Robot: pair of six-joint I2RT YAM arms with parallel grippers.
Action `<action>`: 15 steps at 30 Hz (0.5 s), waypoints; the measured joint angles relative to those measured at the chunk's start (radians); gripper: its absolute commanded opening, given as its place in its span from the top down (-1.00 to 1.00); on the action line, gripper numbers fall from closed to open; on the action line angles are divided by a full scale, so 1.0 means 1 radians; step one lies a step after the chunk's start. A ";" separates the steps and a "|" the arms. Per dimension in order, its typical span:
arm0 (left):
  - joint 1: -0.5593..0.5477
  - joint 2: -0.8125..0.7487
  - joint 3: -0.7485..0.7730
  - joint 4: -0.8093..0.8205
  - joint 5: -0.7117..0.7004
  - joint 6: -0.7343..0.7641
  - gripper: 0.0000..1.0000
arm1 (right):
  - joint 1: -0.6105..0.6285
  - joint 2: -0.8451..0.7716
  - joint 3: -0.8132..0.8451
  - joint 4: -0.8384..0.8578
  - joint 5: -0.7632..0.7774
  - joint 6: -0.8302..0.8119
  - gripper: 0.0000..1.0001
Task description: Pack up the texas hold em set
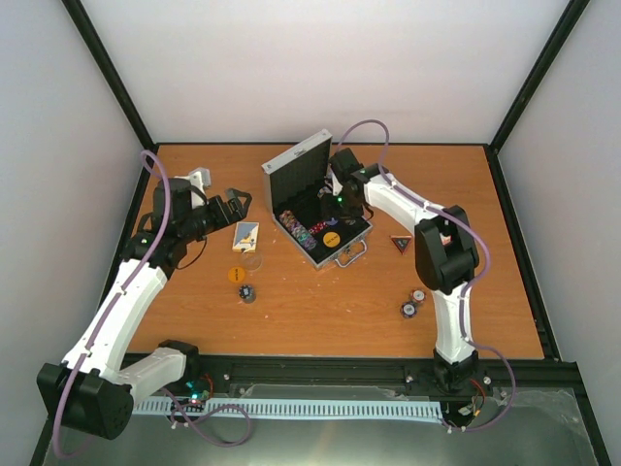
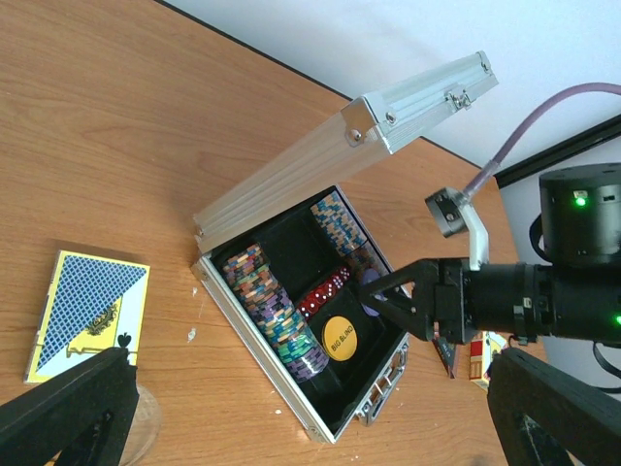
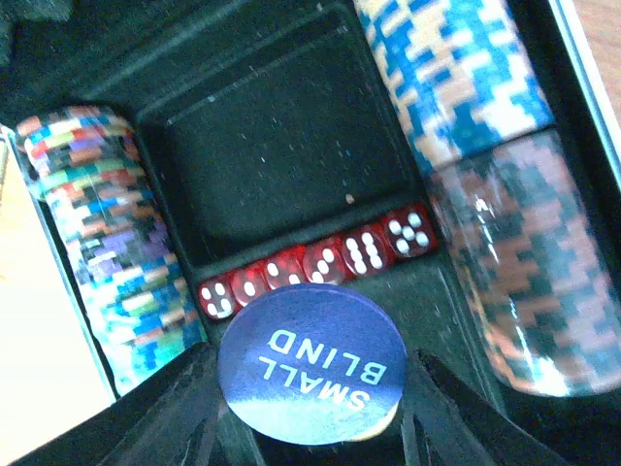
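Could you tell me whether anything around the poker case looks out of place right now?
Yes: pieces lie scattered on the table outside the open case: a card box and orange disc to its left, a triangular token and loose chips to its right. Inside, chip rows and dice look tidy.

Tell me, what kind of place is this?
Probably a robot lab booth, not a home: a left arm and right arm bolted by a wooden table, plain white walls in a black frame all around.
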 measured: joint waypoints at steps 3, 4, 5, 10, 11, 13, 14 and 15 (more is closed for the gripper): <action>0.000 0.000 0.000 0.000 0.000 0.000 -0.99 | 0.002 0.041 0.048 0.003 -0.015 0.000 -0.04; 0.000 -0.001 0.000 0.000 0.000 0.000 -0.99 | 0.003 0.057 0.069 0.003 -0.019 0.000 -0.04; 0.000 -0.001 0.000 0.000 0.000 0.000 -1.00 | 0.004 0.071 0.085 0.003 -0.023 0.000 -0.04; 0.000 -0.006 0.000 0.000 -0.002 0.000 -0.99 | 0.005 0.134 0.157 0.013 -0.040 0.003 -0.05; 0.000 -0.007 0.000 -0.001 -0.002 0.000 -1.00 | 0.005 0.146 0.169 0.018 -0.043 0.006 -0.05; 0.000 -0.008 0.000 -0.001 -0.002 0.000 -0.99 | 0.005 0.166 0.190 0.020 -0.050 0.013 -0.05; 0.000 -0.008 0.000 -0.001 -0.002 0.000 -0.99 | 0.005 0.177 0.202 0.023 -0.054 0.017 -0.05; 0.000 -0.008 0.000 -0.001 -0.002 0.000 -0.99 | 0.005 0.189 0.218 0.024 -0.059 0.021 -0.05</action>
